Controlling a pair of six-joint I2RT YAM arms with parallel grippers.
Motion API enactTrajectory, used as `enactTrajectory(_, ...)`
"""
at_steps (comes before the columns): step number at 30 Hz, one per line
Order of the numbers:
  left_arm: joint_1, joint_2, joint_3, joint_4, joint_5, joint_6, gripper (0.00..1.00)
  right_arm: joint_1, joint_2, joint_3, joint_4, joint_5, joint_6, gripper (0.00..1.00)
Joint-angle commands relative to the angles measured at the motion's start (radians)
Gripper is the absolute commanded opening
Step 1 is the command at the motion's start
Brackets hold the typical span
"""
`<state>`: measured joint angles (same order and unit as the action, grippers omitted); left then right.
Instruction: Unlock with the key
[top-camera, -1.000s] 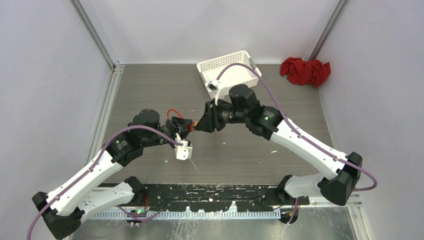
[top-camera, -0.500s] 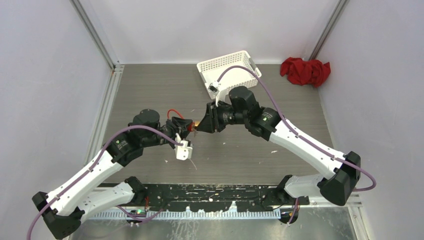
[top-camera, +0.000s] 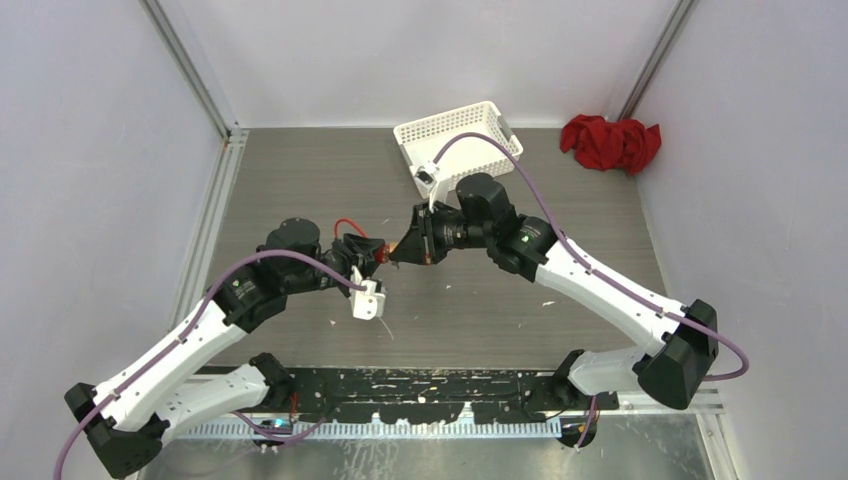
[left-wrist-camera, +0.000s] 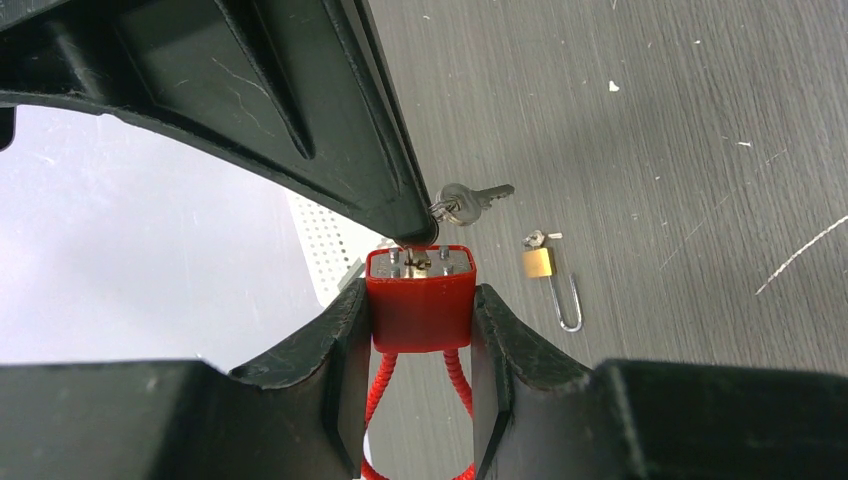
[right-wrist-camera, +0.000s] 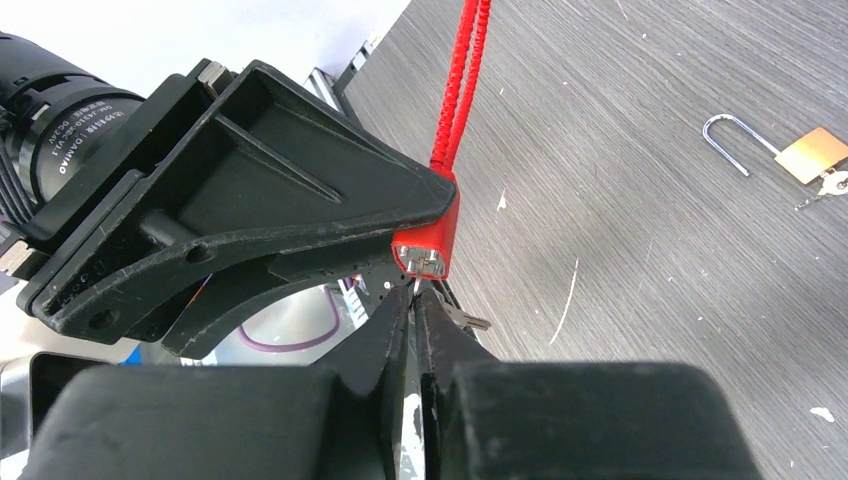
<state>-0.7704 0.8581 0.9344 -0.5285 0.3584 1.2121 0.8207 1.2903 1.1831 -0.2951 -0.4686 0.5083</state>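
The left end effector (left-wrist-camera: 420, 335) is clamped on the red padlock (left-wrist-camera: 419, 298), holding it above the tabletop (left-wrist-camera: 650, 120) with its keyway face turned toward the right arm. The right end effector (right-wrist-camera: 413, 300) meets that face tip-on, its fingers pinched nearly together on the key (left-wrist-camera: 421, 263) seated there. A second key (left-wrist-camera: 478, 198) dangles just beside the tip.

What the right tool (right-wrist-camera: 414, 300) pinches at the red lock (right-wrist-camera: 430, 250) is a key.
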Motion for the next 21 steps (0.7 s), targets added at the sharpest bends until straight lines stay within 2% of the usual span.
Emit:
enactTrajectory(1,-0.004,-0.004,0.023,0.068,0.014,-0.007,0.00,-0.002,0.003,-0.008,0.074,-0.002,0.017,0.10)
enactTrajectory(4,-0.003,0.001,0.027,0.070,0.014,-0.009,0.00,-0.002,0.003,-0.018,0.092,0.006,0.027,0.05)
enactTrajectory(6,-0.003,0.004,0.031,0.073,0.014,-0.015,0.00,-0.002,0.005,-0.022,0.099,0.010,0.030,0.05)
enactTrajectory(8,-0.003,0.008,0.035,0.076,0.014,-0.017,0.00,-0.001,0.011,-0.023,0.100,0.020,0.029,0.10)
enactTrajectory(15,-0.004,0.023,0.062,0.093,0.020,-0.062,0.00,0.000,-0.009,-0.065,0.173,0.064,0.069,0.06)
enactTrajectory(21,-0.003,0.018,0.042,0.166,0.016,-0.053,0.00,0.002,-0.019,-0.124,0.277,0.101,0.184,0.01)
